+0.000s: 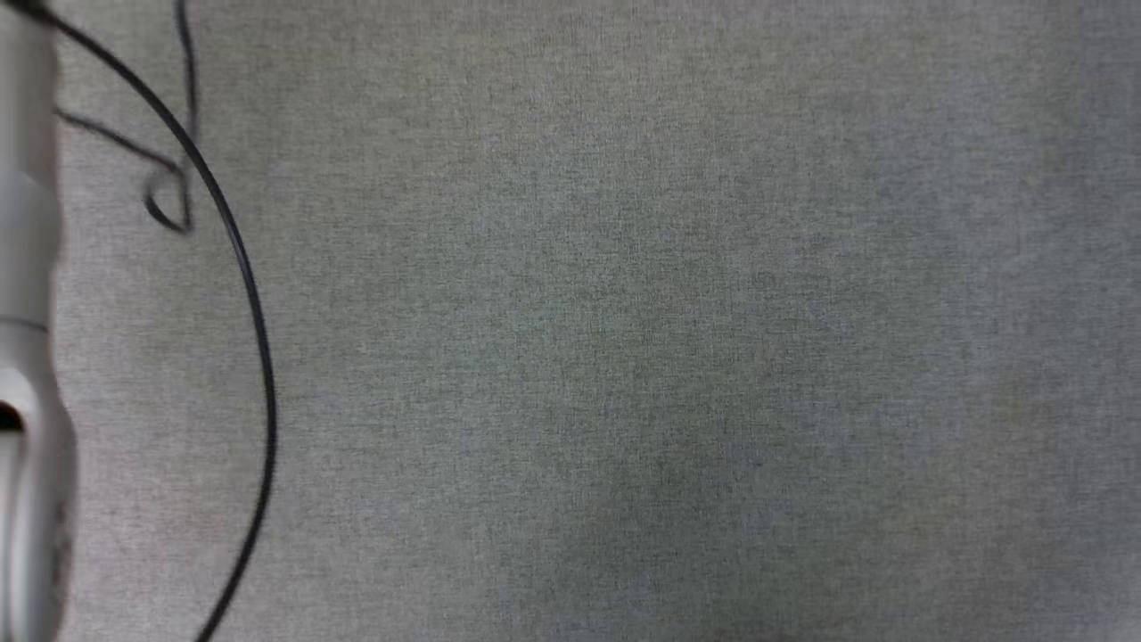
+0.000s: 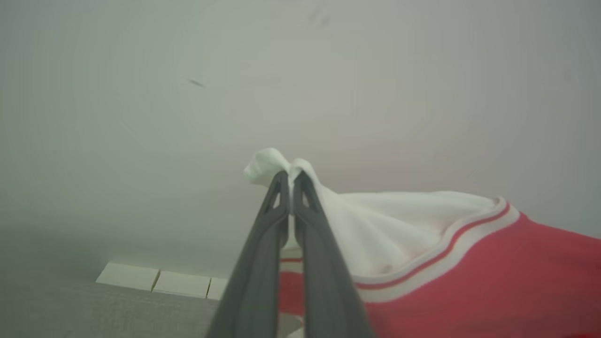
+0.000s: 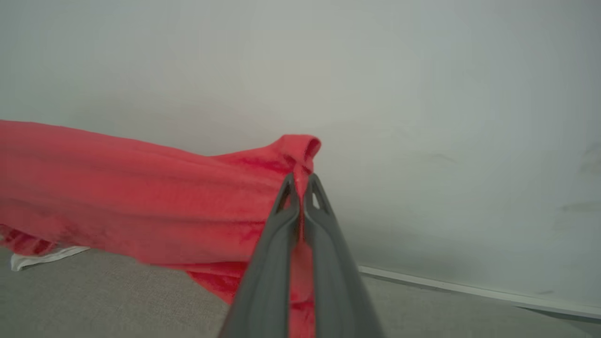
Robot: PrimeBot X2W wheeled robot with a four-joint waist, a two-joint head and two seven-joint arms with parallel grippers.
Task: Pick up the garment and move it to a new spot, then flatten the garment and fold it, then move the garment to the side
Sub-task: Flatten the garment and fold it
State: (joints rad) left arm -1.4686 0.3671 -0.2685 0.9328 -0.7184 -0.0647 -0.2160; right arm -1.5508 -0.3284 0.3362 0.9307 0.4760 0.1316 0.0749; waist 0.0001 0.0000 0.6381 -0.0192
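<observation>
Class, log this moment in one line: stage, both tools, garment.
stage: pick-up | left tool: shut on garment, white part | right tool: shut on red edge | garment: hanging between tools

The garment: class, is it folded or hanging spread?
The garment hangs spread, unfolded: the left end effector pinches its white part, the right end effector its red edge.

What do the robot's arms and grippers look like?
The left gripper and right gripper each have two long, dark grey jaws, slim and tapering, with a small cut-out slot near each tip. In the head view a pale, smooth, rounded forearm shows, with a thin black cable looping beside it.
</observation>
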